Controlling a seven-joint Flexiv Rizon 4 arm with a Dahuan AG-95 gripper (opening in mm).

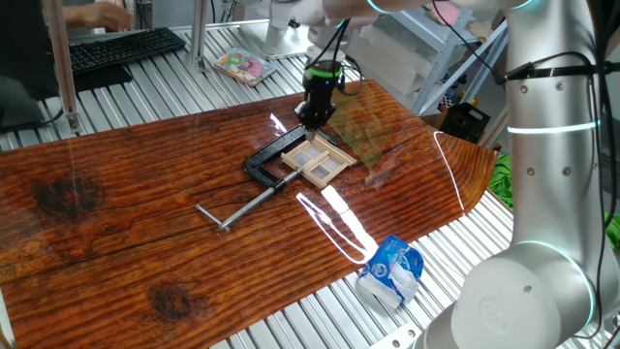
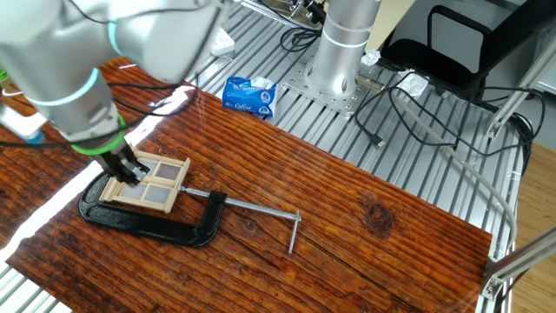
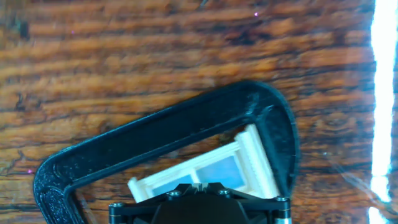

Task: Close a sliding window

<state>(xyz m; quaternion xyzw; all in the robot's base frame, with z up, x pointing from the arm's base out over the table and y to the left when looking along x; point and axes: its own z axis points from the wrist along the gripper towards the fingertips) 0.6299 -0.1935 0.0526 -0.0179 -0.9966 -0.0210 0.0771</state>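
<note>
The sliding window (image 1: 318,158) is a small tan wooden frame with pale panes, lying flat on the wooden board inside a black C-clamp (image 1: 260,165). In the other fixed view the window (image 2: 148,184) sits within the clamp's black bow (image 2: 152,224). My gripper (image 1: 312,121) is shut, its closed fingertips pointing straight down onto the window's far edge. From the other side the gripper (image 2: 129,169) hovers above the frame's left part. The hand view has the window (image 3: 211,169) just ahead of the closed gripper (image 3: 199,185), with the clamp bow (image 3: 168,140) curving around it.
The clamp's long grey screw rod (image 1: 247,204) with its T-handle reaches toward the board's front. A blue-and-white packet (image 1: 391,271) lies off the board on the slatted metal table. A keyboard (image 1: 121,48) and a colourful box (image 1: 244,66) sit at the back.
</note>
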